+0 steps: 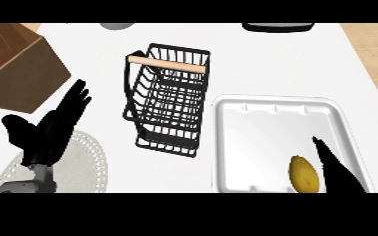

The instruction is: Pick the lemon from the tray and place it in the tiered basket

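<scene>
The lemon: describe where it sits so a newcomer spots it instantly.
Find the white tray at the counter's right, beside the black wire tiered basket. In the tray's lower right part lies the lemon, just left of the right robot hand. It is the only yellow thing in the tray.

White counter (280,65) carries wire tiered basket (168,100) (wooden handle), white tray (244,130), lace doily (85,162), cardboard box (26,70).
</scene>
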